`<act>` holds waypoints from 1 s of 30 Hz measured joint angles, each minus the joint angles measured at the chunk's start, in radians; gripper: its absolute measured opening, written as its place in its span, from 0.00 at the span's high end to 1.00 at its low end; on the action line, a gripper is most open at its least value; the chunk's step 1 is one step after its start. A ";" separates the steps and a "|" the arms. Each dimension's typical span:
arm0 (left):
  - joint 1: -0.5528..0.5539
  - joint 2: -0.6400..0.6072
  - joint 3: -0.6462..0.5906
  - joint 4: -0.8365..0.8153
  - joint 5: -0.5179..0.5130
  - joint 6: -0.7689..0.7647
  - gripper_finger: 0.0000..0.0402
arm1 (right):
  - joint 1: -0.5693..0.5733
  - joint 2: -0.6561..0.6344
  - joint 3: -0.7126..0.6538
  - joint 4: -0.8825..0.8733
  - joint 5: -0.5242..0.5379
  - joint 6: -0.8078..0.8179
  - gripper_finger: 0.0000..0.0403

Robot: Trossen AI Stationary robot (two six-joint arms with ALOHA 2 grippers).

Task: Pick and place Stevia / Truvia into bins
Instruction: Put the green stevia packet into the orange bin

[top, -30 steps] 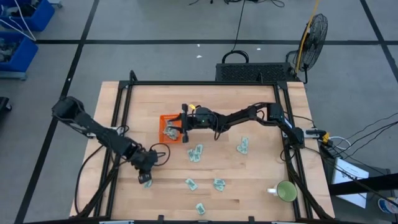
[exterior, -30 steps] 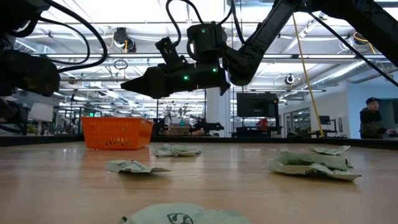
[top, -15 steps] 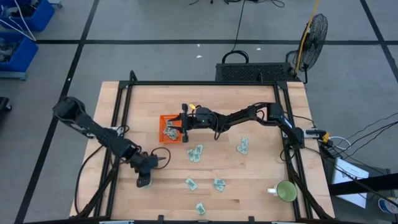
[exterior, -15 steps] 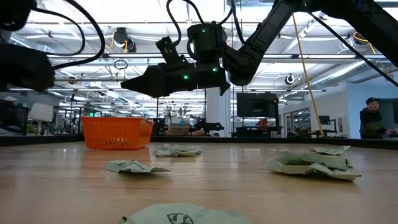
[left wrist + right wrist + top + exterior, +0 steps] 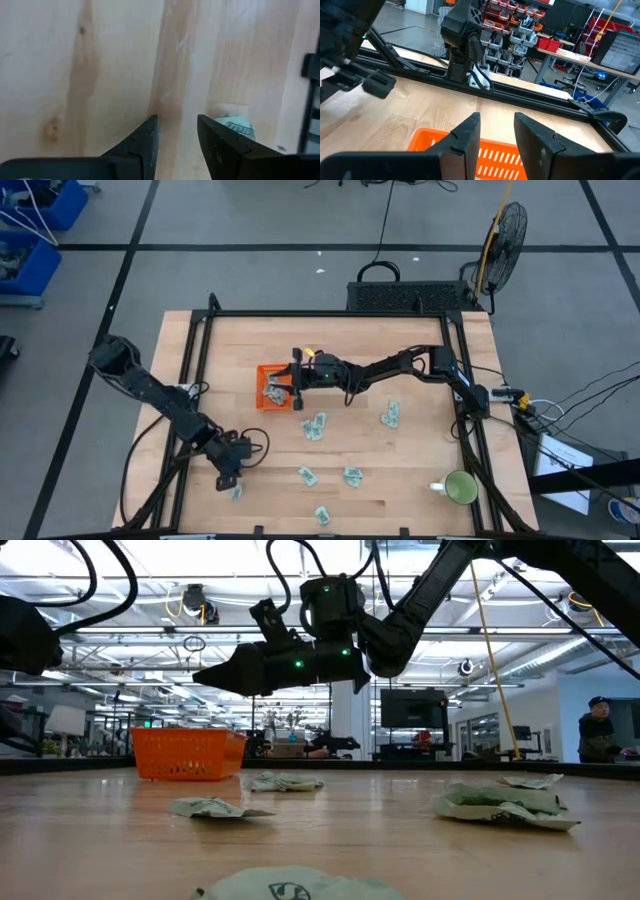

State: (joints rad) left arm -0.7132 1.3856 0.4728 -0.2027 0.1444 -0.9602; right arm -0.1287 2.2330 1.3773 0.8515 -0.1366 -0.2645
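The orange bin [image 5: 270, 388] stands mid-table and holds a few pale green sachets; it also shows in the low view [image 5: 188, 755]. Several more sachets lie flat on the wood, among them one [image 5: 315, 427], another [image 5: 390, 415] and a third [image 5: 307, 475]. My right gripper [image 5: 292, 388] hovers open above the bin's right side [image 5: 430, 142], with nothing between its fingers [image 5: 497, 120]. My left gripper [image 5: 227, 477] is open, low over the table near its near left corner. One sachet [image 5: 235, 125] lies just outside one of its fingers, also seen from above [image 5: 236, 492].
A round green mug [image 5: 460, 487] stands near the table's near right corner. A black frame rail [image 5: 190, 370] runs along the table's edges. Bare wood lies between the bin and the far edge. A person [image 5: 600, 730] stands far off in the room.
My left gripper has moved toward the table's near edge. The sachet beside it now lies closer to the near edge than a second ago. My right gripper has stayed still above the bin.
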 joint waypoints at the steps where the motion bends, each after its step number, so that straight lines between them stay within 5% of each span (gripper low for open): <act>1: 0.001 -0.007 -0.002 0.004 0.015 0.012 0.64 | 0.000 0.000 0.000 0.000 0.000 0.002 0.72; 11: 0.002 -0.095 0.006 0.064 0.071 0.075 0.64 | 0.000 0.000 0.000 -0.017 0.000 0.001 0.72; 30: -0.077 0.168 0.019 0.259 0.087 0.110 0.65 | 0.000 0.000 0.000 -0.029 0.000 -0.009 0.72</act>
State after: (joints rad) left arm -0.7898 1.5539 0.4915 0.0568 0.2314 -0.8503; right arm -0.1291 2.2326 1.3773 0.8229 -0.1364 -0.2734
